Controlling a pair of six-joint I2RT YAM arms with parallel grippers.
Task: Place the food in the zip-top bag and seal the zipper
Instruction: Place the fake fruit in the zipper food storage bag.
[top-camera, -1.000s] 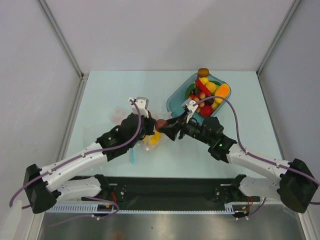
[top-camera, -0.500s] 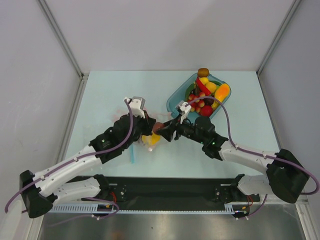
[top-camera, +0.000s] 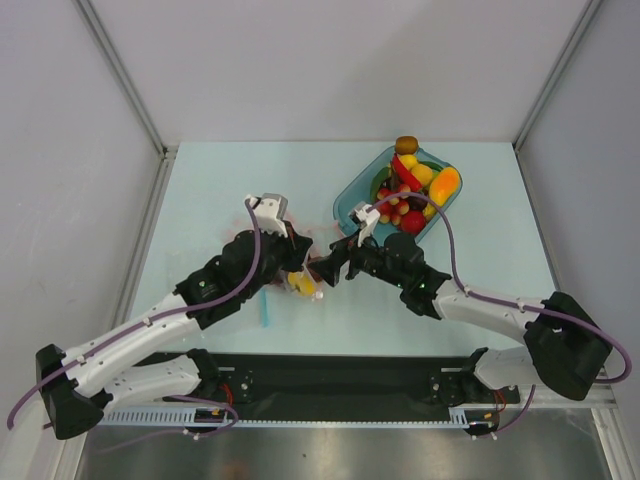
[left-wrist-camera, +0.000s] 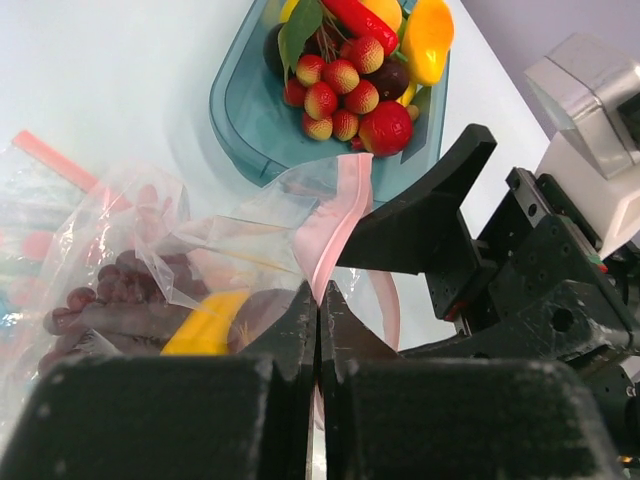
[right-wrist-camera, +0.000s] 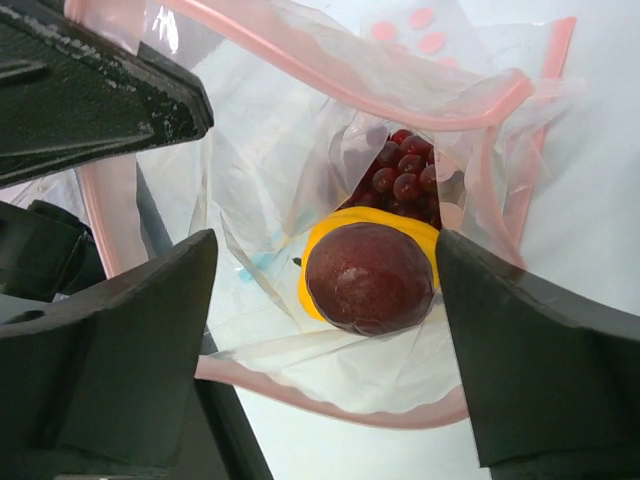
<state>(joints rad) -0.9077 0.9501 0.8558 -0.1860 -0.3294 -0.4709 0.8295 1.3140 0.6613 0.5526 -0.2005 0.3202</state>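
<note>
Yellow bell pepper (right-wrist-camera: 322, 232) mostly behind the dark red fruit (right-wrist-camera: 370, 277); grape bunch (right-wrist-camera: 400, 170) partly under zip-top bag (right-wrist-camera: 250, 150) folds.

- I see the clear zip-top bag (right-wrist-camera: 250, 180) with its pale pink zipper (left-wrist-camera: 338, 215)
- Inside it: dark red round fruit (right-wrist-camera: 370, 277), yellow pepper (right-wrist-camera: 345, 220), dark purple grapes (right-wrist-camera: 400, 175)
- Translucent teal dish (left-wrist-camera: 240, 110), pale mint worktop (top-camera: 220, 190)

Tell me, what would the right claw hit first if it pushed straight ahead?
Probably the dark red round fruit inside the open zip-top bag, centred between the open fingers of the right gripper, though depth is hard to judge.
</note>
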